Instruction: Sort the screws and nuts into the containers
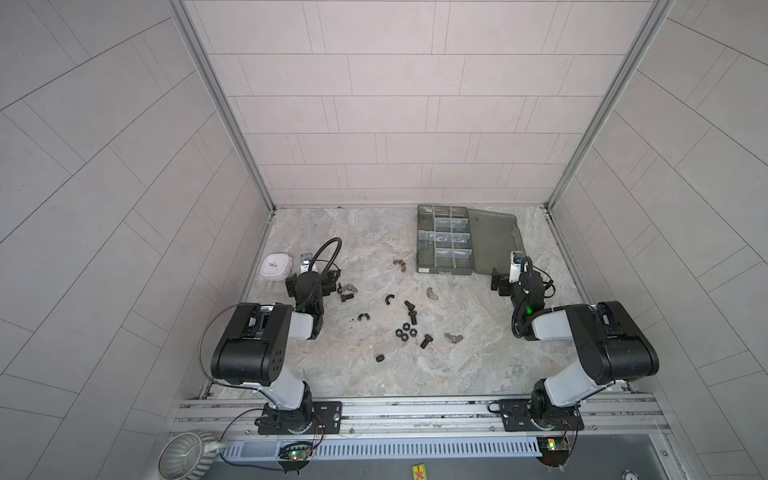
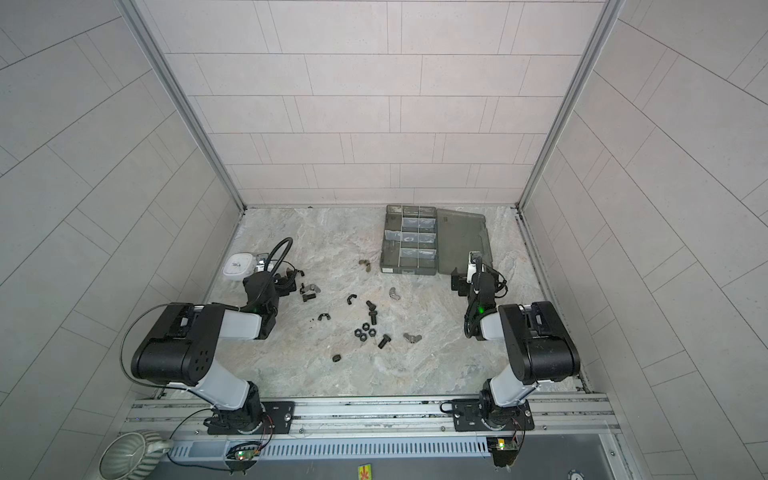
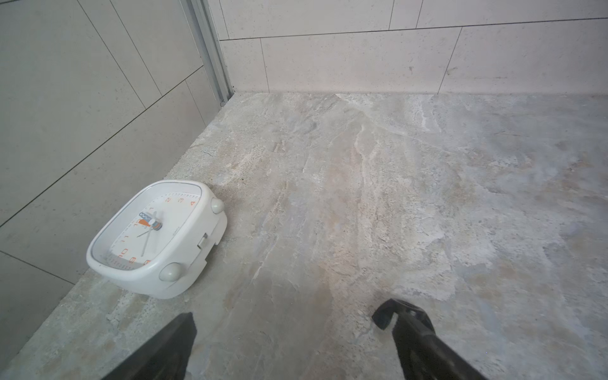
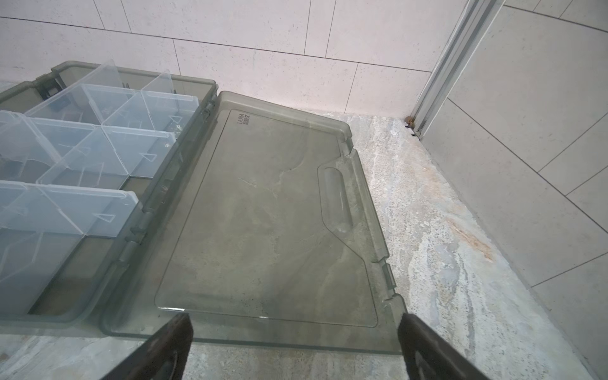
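Sorting looks yet to start: short black hex-head screws and small black hexagonal nuts lie loose on the marbled table, apart from the smoky-grey plastic organizer's containers. My left gripper and right gripper gape wide, empty. Next, I centre one over a single screw.

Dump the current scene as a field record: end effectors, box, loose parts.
left end effector: open, empty, over bare table, near white clock
right end effector: open, empty, at near edge of lid
organizer box: open, lid lying flat beside it
screws: loose on table, between the arms
nuts: loose on table; hex ones clustered, wing nuts scattered
compartment contents: none visible
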### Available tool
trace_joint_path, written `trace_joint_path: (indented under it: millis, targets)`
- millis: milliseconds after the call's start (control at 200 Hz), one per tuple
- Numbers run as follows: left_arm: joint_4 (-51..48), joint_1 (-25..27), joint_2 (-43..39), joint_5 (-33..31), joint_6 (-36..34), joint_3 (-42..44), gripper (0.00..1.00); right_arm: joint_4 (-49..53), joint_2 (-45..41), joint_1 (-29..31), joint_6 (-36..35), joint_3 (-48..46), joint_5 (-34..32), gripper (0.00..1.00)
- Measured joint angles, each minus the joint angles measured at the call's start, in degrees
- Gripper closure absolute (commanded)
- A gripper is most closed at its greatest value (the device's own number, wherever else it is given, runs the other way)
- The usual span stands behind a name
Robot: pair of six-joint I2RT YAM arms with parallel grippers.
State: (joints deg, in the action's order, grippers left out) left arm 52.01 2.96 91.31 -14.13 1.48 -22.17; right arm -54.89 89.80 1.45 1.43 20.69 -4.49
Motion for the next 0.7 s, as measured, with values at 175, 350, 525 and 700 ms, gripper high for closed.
trace_joint_path:
  millis: [175,350,525,700]
  targets:
    - [0.0,0.0,0.0,0.2,0.0,0.0,0.0,-0.1,0.0,0.0,0.0,0.0,0.0,0.01]
    - [0.0,0.0,0.0,0.2,0.0,0.0,0.0,-0.1,0.0,0.0,0.0,0.0,0.0,0.01]
    - [0.0,-0.2,0.0,0.3,0.0,0.0,0.0,-0.1,0.0,0.0,0.0,0.0,0.2,0.01]
    - [0.0,-0.3,0.0,0.5,0.0,0.0,0.0,-0.2,0.0,-0.7,0.0,0.0,1.1,0.01]
